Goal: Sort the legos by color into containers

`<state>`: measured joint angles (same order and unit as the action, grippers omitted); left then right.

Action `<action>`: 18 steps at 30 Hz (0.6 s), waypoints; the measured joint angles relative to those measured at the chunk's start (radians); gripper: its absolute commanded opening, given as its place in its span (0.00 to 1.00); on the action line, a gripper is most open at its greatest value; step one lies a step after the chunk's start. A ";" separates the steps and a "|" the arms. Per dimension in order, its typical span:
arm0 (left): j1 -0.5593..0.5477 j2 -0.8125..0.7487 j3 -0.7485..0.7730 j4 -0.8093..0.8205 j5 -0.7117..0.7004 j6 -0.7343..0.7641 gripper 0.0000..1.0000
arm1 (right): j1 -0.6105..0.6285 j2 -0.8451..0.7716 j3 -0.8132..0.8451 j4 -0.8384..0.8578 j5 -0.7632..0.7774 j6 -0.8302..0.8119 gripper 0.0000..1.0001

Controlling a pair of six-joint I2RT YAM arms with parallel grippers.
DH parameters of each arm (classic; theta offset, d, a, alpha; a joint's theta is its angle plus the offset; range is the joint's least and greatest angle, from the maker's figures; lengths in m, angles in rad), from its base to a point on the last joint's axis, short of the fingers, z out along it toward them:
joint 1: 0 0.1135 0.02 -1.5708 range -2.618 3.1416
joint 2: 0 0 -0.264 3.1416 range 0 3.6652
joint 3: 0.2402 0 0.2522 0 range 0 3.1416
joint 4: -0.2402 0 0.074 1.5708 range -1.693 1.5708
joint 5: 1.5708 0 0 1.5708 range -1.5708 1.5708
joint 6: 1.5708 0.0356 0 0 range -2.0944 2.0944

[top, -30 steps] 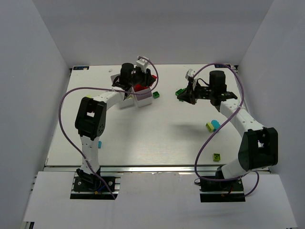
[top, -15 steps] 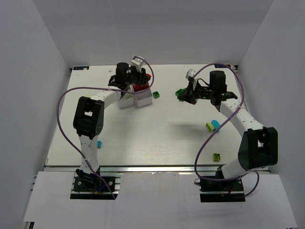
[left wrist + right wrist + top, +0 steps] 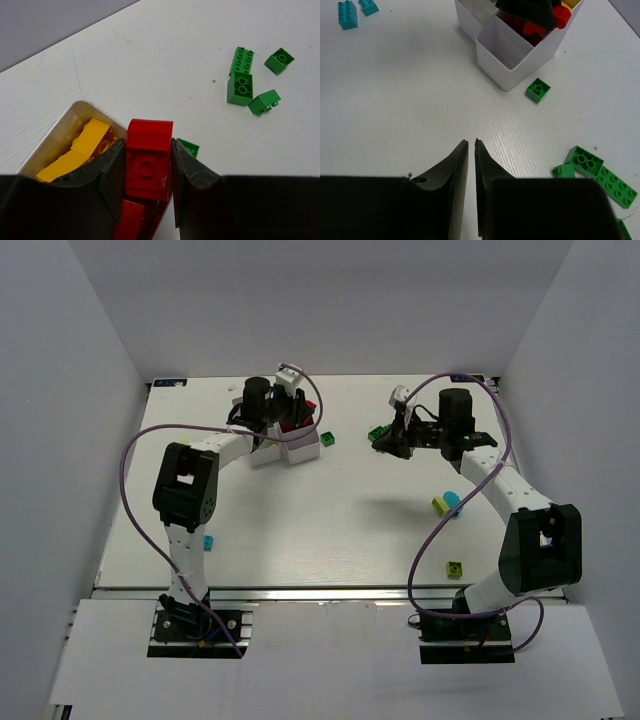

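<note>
One red brick: studded, curved top point(image 3: 149, 162), clamped between left gripper point(image 3: 148, 175) jaws over tray point(image 3: 70, 117), toward table point(image 3: 330, 520) far edge.
Tray: white plastic, yellow bricks point(image 3: 82, 150) inside.
Five green bricks: loose point(image 3: 241, 88), far centre.
Right gripper point(image 3: 471, 145): jaws nearly together, nothing between.
Writing: none legible.

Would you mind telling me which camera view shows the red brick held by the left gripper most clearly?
The left wrist view: the red brick fills the centre, pinched between the left gripper fingers over a white tray holding yellow bricks. The top external view shows only a small red patch under the arm; the right wrist view gives a partial glimpse of red at the trays.
</note>
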<state>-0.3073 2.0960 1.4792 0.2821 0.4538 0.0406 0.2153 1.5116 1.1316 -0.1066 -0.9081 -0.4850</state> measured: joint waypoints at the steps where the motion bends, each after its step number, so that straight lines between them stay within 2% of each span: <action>1: 0.000 -0.003 -0.006 0.006 -0.002 0.000 0.45 | 0.000 0.000 0.000 0.000 0.000 -0.001 0.16; 2: 0.000 -0.009 -0.016 0.012 -0.005 0.000 0.50 | 0.000 0.000 0.000 0.000 0.000 -0.002 0.17; 9: 0.000 -0.033 -0.048 0.019 -0.036 0.006 0.62 | 0.000 0.000 0.000 0.000 0.000 -0.004 0.17; 18: 0.001 -0.049 -0.062 0.018 -0.069 0.008 0.64 | 0.000 0.000 0.000 0.000 0.000 -0.005 0.17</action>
<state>-0.3065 2.0468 1.4174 0.3000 0.3847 0.0483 0.2153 1.5120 1.1316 -0.1070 -0.9085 -0.4904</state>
